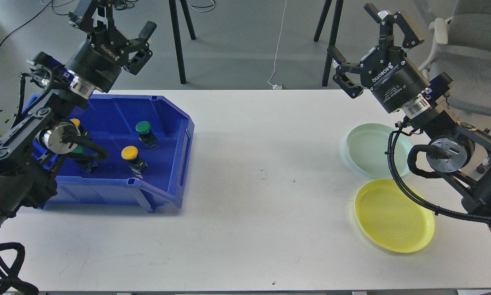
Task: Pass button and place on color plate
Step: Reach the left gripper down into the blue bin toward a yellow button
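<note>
Spread wide and empty: left gripper (118, 24) at eleven o'clock, right gripper (372, 35) at one (both above table (249, 164)). Buttons (130, 153) in blue bin (175, 135) at nine; green plate (368, 149), yellow plate (392, 215) at three. Grey floor, tripod legs (177, 41) behind.

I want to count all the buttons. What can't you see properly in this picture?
- Head view: a yellow button and a green button in the blue bin are mostly hidden behind the left arm, so more may hide there.
- Head view: the pale green plate has its right rim covered by the right arm.
- Head view: the yellow plate has a cable crossing its edge.
</note>
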`<state>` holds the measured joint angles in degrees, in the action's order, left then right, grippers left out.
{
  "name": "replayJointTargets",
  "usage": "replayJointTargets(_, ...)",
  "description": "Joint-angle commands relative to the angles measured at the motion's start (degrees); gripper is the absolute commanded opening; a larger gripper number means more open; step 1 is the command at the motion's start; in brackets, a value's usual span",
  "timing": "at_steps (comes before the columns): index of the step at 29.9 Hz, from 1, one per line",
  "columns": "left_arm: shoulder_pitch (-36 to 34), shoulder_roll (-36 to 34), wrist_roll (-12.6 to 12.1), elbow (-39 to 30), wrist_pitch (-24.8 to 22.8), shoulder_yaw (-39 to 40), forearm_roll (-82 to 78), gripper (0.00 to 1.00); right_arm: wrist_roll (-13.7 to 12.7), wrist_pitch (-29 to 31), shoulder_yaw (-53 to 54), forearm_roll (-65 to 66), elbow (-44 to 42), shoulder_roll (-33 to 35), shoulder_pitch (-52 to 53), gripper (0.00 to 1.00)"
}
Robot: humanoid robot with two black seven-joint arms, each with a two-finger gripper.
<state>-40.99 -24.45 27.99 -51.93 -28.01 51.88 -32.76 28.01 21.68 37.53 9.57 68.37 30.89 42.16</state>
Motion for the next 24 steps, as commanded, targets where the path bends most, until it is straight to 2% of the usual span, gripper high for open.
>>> replayJointTargets(1,0.12,-0.42,0.01,-0.01,0.01,-0.38,0.68,1.0,-0.01,-0.06,0.7,-0.16,-0.08,-0.13,-0.23,0.99)
replayJointTargets(6,-0.33,0.01,0.01,0.34,0.01,0.58,1.9,1.0,-0.01,-0.14,1.14,-0.25,-0.16,-0.04,-0.32,0.99)
replayJointTargets(8,-0.94,2.29,0.01,0.0,0.01,0.41,3.22,1.0,-0.01,-0.14,1.49,-0.25,-0.34,-0.13,-0.32,0.99)
replayJointTargets(9,-0.24,3.0,0.01,-3.92,0.01,0.76,3.14,1.0,-0.01,-0.14,1.49,-0.25,-0.43,-0.13,-0.32,0.99)
replayJointTargets(11,1.42,3.27,0.01,-17.0,0.01,1.81,2.53,1.0,-0.01,-0.06,1.49,-0.25,-0.86,-0.13,-0.32,0.99)
replayJointTargets(13,3.54,2.66,0.01,-22.05,0.01,3.13,1.13,1.0,-0.01,-0.14,1.41,-0.25,-1.04,-0.13,-0.5,0.99)
replayJointTargets(15,3.72,1.87,0.01,-23.38,0.01,2.61,-2.11,1.0,-0.01,-0.06,1.49,-0.25,-0.95,-0.13,-1.37,0.99)
replayJointTargets(18,3.72,-2.34,0.01,-24.26,0.01,-0.63,-9.49,1.0,-0.01,-0.06,1.85,-0.25,-1.04,-0.04,-2.17,0.99)
replayJointTargets(20,3.02,-7.87,0.01,-26.19,0.01,-2.83,-14.85,1.0,-0.01,-0.06,1.93,-0.25,-1.13,-0.04,-2.87,0.99)
replayJointTargets(22,0.22,-13.76,0.01,-27.95,0.01,-4.5,-20.21,1.0,-0.01,-0.06,1.93,-0.25,-1.48,-0.04,-3.22,0.99)
replayJointTargets(24,-4.69,-20.17,0.01,-28.57,0.01,-9.49,-24.61,1.0,-0.01,-0.06,1.85,-0.25,-2.53,-0.13,-3.66,0.99)
